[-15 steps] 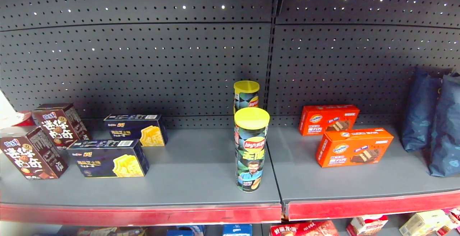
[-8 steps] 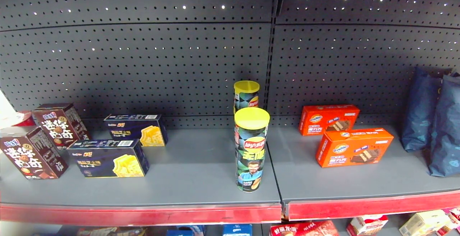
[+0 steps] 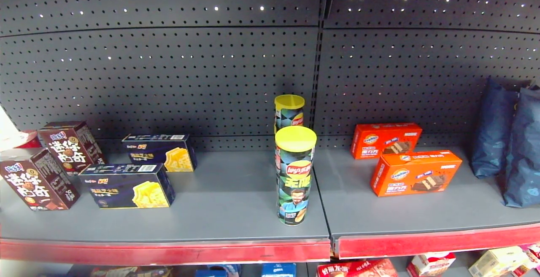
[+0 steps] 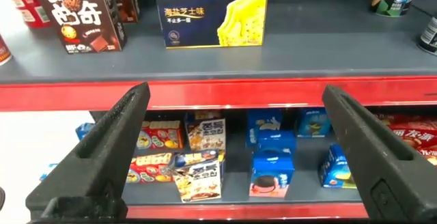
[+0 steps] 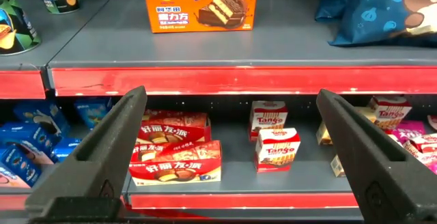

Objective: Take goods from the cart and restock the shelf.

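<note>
My left claw (image 4: 235, 94) is spread wide with nothing in it, and so is my right claw (image 5: 230, 95); both hang before the shelf (image 3: 236, 209). On it a chip can (image 3: 295, 176) stands near the middle front, a second can (image 3: 289, 110) behind it, navy boxes (image 3: 126, 186) left, orange boxes (image 3: 415, 172) right.

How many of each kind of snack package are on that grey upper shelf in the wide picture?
Brown boxes: 2
Dark blue boxes: 2
Yellow-lidded cans: 2
Orange boxes: 2
Dark blue bags: 2
Total: 10, leaving out a red item cut off at the left edge.
</note>
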Robot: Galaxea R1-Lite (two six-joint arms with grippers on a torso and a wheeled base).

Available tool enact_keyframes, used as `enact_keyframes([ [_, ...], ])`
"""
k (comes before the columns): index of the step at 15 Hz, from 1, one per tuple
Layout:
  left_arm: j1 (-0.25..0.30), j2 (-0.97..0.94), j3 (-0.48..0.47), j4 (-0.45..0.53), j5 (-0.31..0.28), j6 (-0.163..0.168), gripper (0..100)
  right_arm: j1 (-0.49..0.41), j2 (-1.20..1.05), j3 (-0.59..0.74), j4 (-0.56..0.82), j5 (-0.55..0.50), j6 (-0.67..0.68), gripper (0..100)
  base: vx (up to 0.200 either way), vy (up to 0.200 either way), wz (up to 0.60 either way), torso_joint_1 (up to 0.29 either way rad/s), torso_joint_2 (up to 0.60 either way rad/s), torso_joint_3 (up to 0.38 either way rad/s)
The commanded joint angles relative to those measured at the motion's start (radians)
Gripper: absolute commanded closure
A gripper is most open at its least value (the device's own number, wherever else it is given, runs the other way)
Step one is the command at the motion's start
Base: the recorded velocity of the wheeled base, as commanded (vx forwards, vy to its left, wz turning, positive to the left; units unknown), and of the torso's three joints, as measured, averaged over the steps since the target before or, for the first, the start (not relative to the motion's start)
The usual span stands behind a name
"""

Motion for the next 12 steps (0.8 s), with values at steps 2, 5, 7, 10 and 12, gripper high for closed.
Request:
enact_keyframes([
  [2, 0.0, -0.001, -0.001, 0.0, 0.002, -0.001, 0, 0.0, 0.001, 0.0, 0.0, 0.0, -0.001, 0, 0.0, 0.0, 0.0, 0.0, 0.0, 0.0],
  [5, 0.0, -0.001, -0.001, 0.0, 0.002, -0.001, 0, 0.0, 0.001, 0.001, 0.0, 0.0, -0.001, 0, 0.0, 0.0, 0.0, 0.0, 0.0, 0.0],
  [7, 0.0, -0.001, -0.001, 0.0, 0.0, -0.001, 0, 0.0, 0.001, 0.0, 0.0, 0.0, -0.001, 0, 0.0, 0.0, 0.0, 0.0, 0.0, 0.0],
  [10, 0.0, -0.001, -0.001, 0.0, 0.0, -0.001, 0, 0.0, 0.001, 0.0, 0.0, 0.002, -0.002, 0, 0.0, 0.0, 0.0, 0.0, 0.0, 0.0],
  [12, 0.0, -0.001, -0.001, 0.0, 0.0, -0.001, 0, 0.0, 0.001, 0.0, 0.0, 0.0, 0.001, 0, 0.0, 0.0, 0.0, 0.0, 0.0, 0.0],
])
